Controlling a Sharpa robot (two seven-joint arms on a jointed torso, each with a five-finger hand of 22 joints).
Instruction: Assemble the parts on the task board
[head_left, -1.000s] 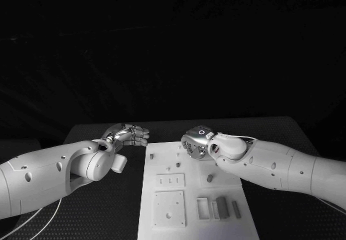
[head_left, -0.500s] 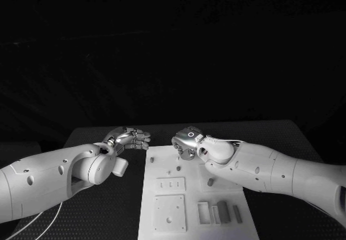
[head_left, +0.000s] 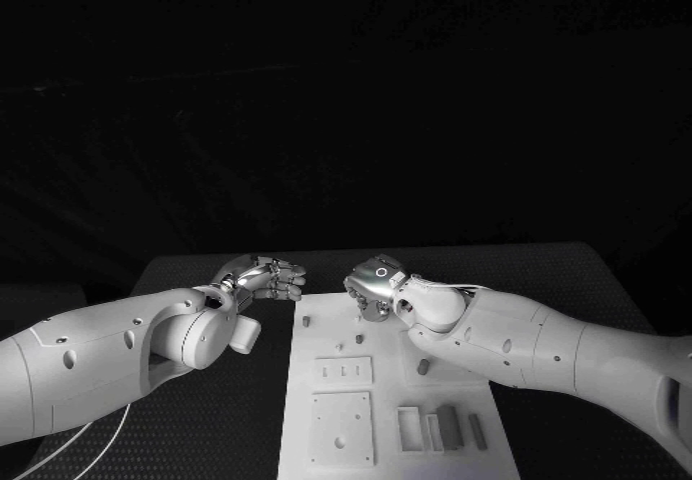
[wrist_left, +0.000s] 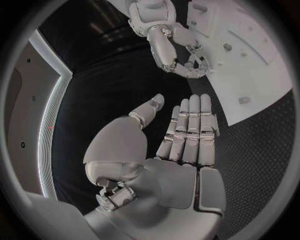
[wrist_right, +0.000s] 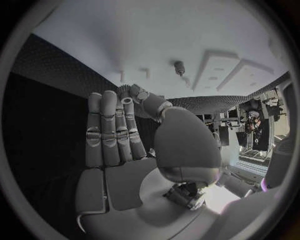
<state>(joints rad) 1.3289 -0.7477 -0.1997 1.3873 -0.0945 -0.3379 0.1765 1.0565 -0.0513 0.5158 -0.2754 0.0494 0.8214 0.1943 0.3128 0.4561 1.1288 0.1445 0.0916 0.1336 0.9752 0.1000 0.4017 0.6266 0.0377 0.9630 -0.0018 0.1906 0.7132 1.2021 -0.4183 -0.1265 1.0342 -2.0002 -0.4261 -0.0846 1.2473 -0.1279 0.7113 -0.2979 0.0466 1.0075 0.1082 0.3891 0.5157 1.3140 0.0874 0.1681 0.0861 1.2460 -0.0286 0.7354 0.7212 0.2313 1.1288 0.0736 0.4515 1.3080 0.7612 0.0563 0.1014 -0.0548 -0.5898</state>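
Note:
The white task board (head_left: 469, 385) lies in the middle of the table. Small grey pegs (head_left: 423, 366) stand in it, and grey bars (head_left: 447, 424) lie near its front edge. My right hand (head_left: 372, 285) hovers over the middle of the board's far edge with its fingers nearly straight and a small part pinched between thumb and finger. In the right wrist view the right hand (wrist_right: 119, 135) faces the board (wrist_right: 156, 35), with one peg (wrist_right: 179, 67) beyond its fingertips. My left hand (head_left: 263, 277) hangs just left of the board, over the mat. In the left wrist view this left hand (wrist_left: 181, 140) is flat and empty, with the right hand (wrist_left: 165, 42) beyond it.
Two square plates with recesses (head_left: 342, 428) are set in the board's left half. A black textured mat (head_left: 216, 420) covers the table around the board. Both white forearms reach in from the picture's sides, and the right forearm (head_left: 548, 350) lies over the board's right side.
My right hand has moved slightly left along the board's far side. The left hand has hardly moved.

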